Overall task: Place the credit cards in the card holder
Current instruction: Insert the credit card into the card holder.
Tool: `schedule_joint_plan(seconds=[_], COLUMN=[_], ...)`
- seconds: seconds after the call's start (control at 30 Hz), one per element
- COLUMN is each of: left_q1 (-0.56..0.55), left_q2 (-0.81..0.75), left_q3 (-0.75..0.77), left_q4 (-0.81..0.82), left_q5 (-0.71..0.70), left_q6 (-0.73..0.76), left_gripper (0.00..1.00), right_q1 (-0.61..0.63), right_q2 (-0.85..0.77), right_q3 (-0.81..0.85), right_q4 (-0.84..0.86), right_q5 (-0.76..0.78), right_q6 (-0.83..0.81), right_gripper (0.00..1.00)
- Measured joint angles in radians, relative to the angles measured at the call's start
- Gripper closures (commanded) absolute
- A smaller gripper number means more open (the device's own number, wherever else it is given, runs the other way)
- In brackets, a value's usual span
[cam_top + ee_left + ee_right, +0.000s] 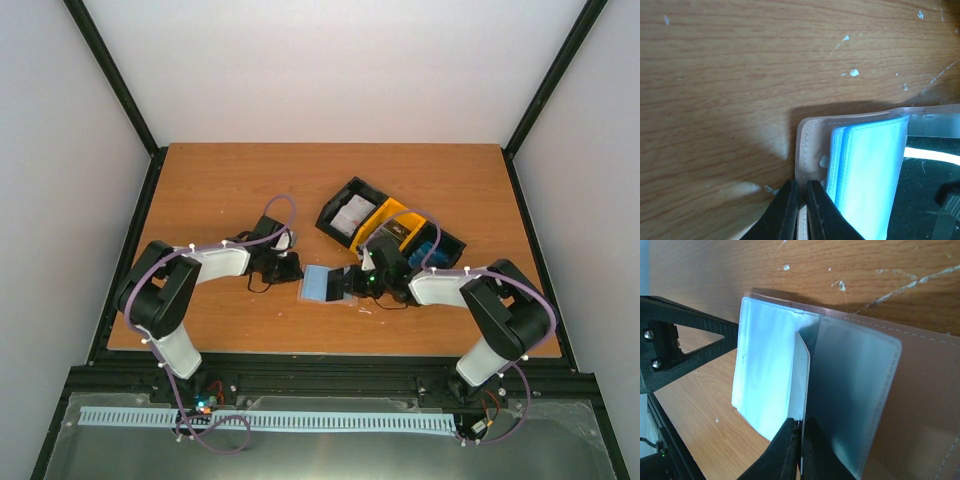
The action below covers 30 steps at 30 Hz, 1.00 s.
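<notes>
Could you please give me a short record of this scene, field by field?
left pincer: shut on the card holder, pinching its cover edge
right pincer: shut on a white card, its far end at the holder's clear pockets
holder: open, lying on the table
bins: black and yellow, behind the holder, more cards inside

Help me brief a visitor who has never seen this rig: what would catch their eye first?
First is the open card holder at mid-table, pale blue inside. The left pincer pinches its tan-pink edge, while the right pincer holds a white card edge-on among the clear slots. Behind it, to the right, sit the black and yellow bins.
</notes>
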Motion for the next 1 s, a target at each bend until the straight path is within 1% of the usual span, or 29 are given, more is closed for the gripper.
schedule_joint_plan(seconds=[0.2, 0.37, 0.6, 0.83, 1.0], left_q1=[0.0, 0.0, 0.0, 0.0, 0.0], left_q2=[0.0, 0.0, 0.0, 0.0, 0.0], left_q3=[0.0, 0.0, 0.0, 0.0, 0.0], left_q4=[0.0, 0.0, 0.0, -0.002, -0.002], left_q5=[-0.003, -0.002, -0.002, -0.002, -0.002], left_q6=[0.0, 0.0, 0.0, 0.0, 0.0], left_gripper=[0.92, 0.92, 0.94, 0.95, 0.95], right_q1=[-0.002, -0.003, -0.007, -0.008, -0.008], right_q2=[0.001, 0.011, 0.037, 0.075, 0.108], right_q3=[0.04, 0.048, 0.048, 0.045, 0.045], right_q4=[-0.082, -0.093, -0.035, 0.04, 0.078], right_q5=[0.015, 0.021, 0.012, -0.017, -0.051], right_q6=[-0.013, -0.01, 0.008, 0.057, 0.095], right_gripper=[0.96, 0.96, 0.96, 0.95, 0.92])
